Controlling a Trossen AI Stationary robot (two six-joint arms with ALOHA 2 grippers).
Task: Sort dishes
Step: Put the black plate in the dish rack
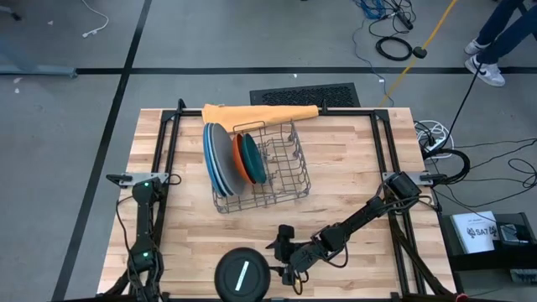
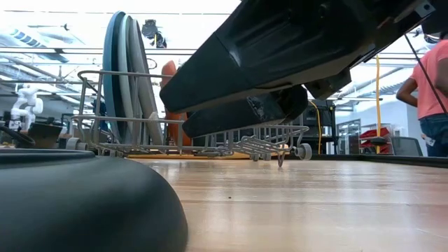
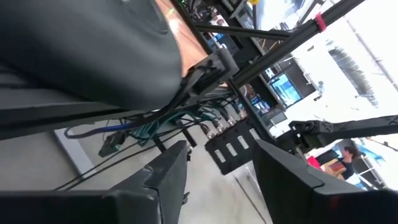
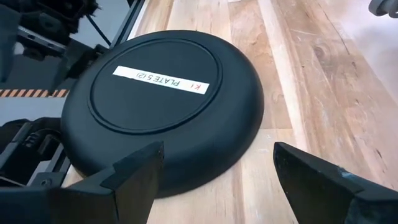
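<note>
1. High view, left side: the left arm is folded along the table's left edge, and its left gripper (image 3: pixel 214 180) points off the near edge. In the left wrist view its two dark fingers stand apart with nothing between them; only cables and floor lie beyond.
2. Centre, far half of the light wooden slat table (image 1: pixel 352 180): a grey wire dish rack (image 1: pixel 281 172) holds plates standing on edge. From the rack's left end they run: large light blue, blue and grey round plates (image 1: pixel 216 159), then a smaller orange plate (image 1: pixel 242 158) and a teal plate (image 1: pixel 254 159) touching it.
3. A folded orange cloth (image 1: pixel 260 114) lies just behind the rack, along the far edge.
4. Centre, near edge: a black round plate with a white stripe label (image 1: pixel 242 275) lies upside down, flat on the wood.
5. Right of the black plate: the right gripper (image 1: pixel 288 256) reaches in low from the right arm, just beside the plate's rim. In the right wrist view its jaws are spread wide, gripping nothing, and the plate sits ahead of them.
</note>
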